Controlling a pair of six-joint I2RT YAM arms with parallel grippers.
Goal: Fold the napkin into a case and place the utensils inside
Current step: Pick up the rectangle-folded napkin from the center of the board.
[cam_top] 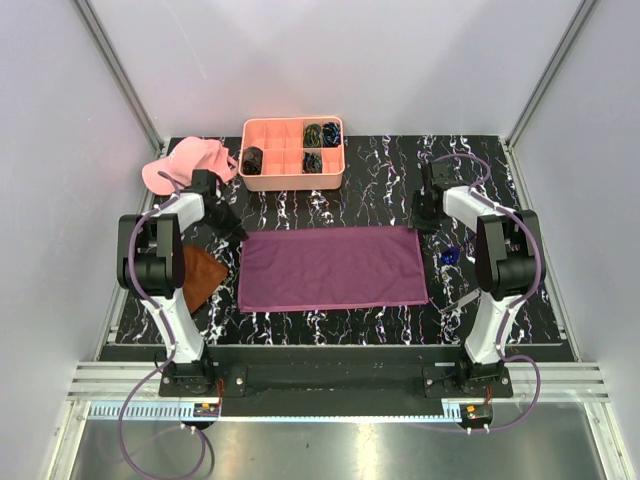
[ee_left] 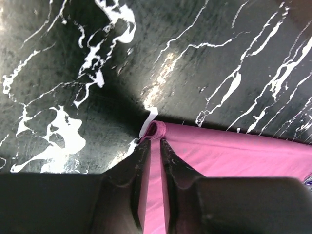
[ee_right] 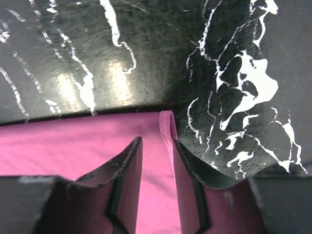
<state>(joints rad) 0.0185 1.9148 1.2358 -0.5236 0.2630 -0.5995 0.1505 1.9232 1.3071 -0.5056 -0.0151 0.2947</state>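
Bent low at far corners of the napkin (cam_top: 330,268), with left pincer (ee_left: 155,141) opening slightly at one, right pincer (ee_right: 155,141) astride the other, grip unclear.

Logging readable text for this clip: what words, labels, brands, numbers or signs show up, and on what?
No text can be read in any view.
The napkin, pink tray, pink cap and marbled table show no print.
The small orange parts at the arm bases are too small to tell.
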